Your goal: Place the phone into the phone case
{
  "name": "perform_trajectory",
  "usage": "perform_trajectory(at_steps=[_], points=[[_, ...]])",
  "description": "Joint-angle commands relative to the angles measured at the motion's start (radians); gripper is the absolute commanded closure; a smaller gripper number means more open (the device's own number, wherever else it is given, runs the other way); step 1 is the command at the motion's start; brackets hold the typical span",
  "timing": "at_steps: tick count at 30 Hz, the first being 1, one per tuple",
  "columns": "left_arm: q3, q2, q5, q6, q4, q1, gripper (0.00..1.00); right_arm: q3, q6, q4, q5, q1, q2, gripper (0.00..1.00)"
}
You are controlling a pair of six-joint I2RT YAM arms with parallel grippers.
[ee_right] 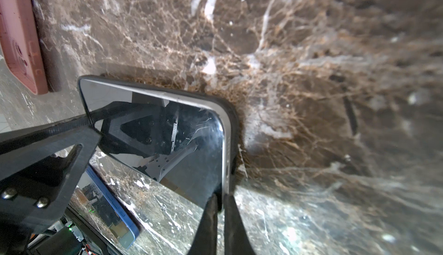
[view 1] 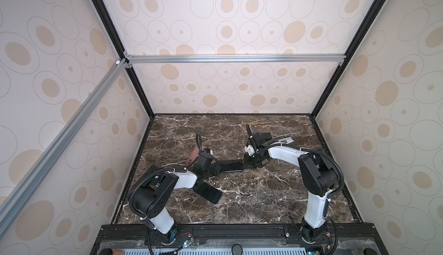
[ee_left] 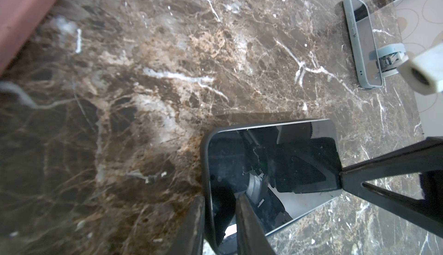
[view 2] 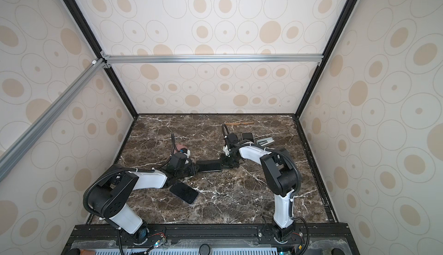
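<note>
Phone position: the phone (view 1: 231,166) lies glass up between the two grippers, over the middle of the table (view 1: 263,194). Whether it rests on the surface cannot be told.
Phone case: a dark phone case (ee_left: 203,150) wraps one end and the adjoining side. The far edge shows bare silver, so seating is judged partial.
Left gripper: the left gripper (ee_left: 220,229) is clamped on the cased end, one finger outside the rim and one on the glass.
Right gripper: the right gripper (ee_right: 221,217) has its jaws almost together, pinching the phone's edge at the opposite end.
Step in hand: judged to be pressing the last exposed edge into the rim.
Procedure: the left clamp should act as a fixed anchor. The right gripper should push the exposed corner down and toward the case wall, not pull outward. The rim should sit flush all round before either grip is released.
Risk: the glass is smooth, so a finger may slide, and twisting could pop out the seated end.
Top views only: both top views show the arms meeting end to end. A second phone (view 2: 184,192) lies nearer the bases and a pink case (view 1: 193,156) lies behind the left gripper. The rim fit is too small to read here.
Left wrist only: the seated rim, and a grey-blue case (ee_left: 359,43) lying well apart.
Right wrist only: the silver edge standing proud of the dark rim.
</note>
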Motion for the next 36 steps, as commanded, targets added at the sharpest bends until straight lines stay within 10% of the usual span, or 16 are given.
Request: perform_trajectory(at_steps=[1, 36], points=[[-0.029, 0.028, 0.058, -0.012, -0.143, -0.02, 0.76, -0.064, -0.014, -0.072, 0.07, 0.06, 0.149, 0.91], [-0.056, 0.011, 0.049, -0.019, -0.157, -0.023, 0.76, -0.113, -0.023, 0.015, 0.143, 0.064, 0.344, 0.95]])
